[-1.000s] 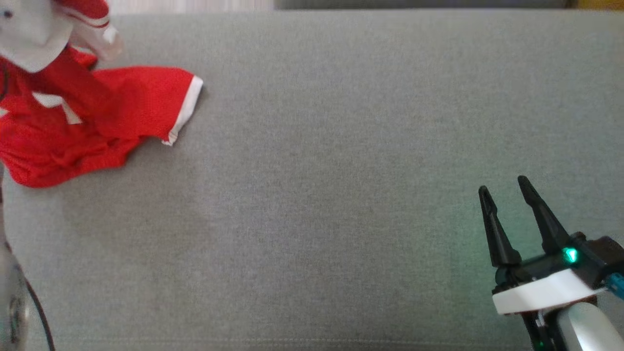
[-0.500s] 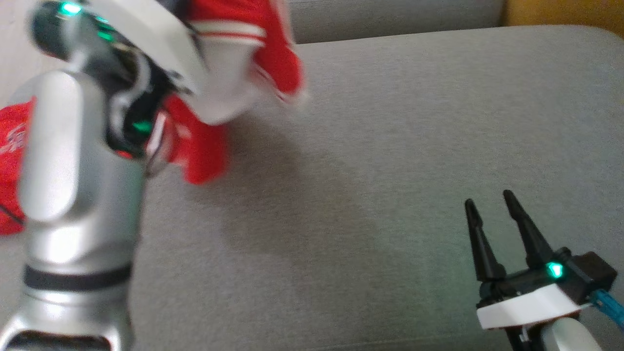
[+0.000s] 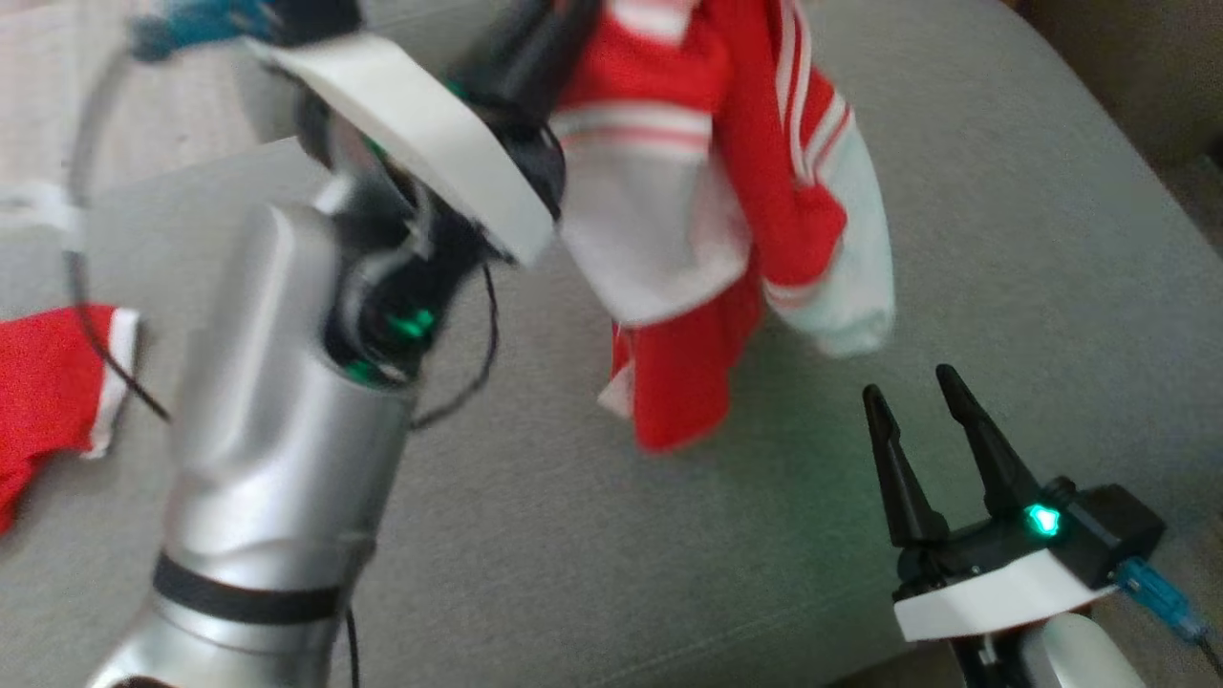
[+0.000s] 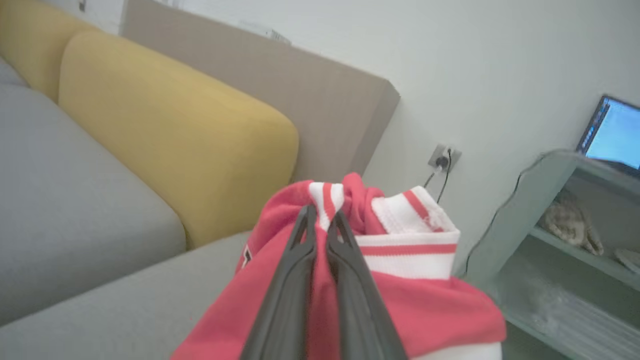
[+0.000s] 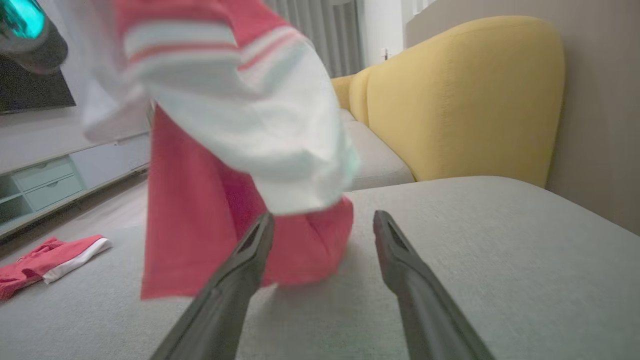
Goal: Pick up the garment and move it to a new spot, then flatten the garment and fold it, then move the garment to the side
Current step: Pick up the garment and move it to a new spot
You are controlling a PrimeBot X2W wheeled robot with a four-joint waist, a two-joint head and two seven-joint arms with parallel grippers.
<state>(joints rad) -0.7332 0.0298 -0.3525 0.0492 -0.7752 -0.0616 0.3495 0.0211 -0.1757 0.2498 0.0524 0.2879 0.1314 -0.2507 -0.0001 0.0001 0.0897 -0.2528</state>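
The left forearm [image 3: 277, 459] is a smooth silver tube ringed by a black band [image 3: 244, 597]. A thin black cable [image 3: 482, 344] loops beside it, and a white plate [image 3: 420, 143] shaped like a wedge caps the wrist. The left gripper [image 4: 322, 214] has long dark grey fingers. The right gripper [image 3: 912, 382] has two tapering black fingers, a green light [image 3: 1041, 521] and a blue plug [image 3: 1151, 588].

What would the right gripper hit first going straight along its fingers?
Probably the garment hanging from the left gripper: its red lower edge hangs just ahead of the open right gripper. Depth is unclear; it might slip past onto the sofa.
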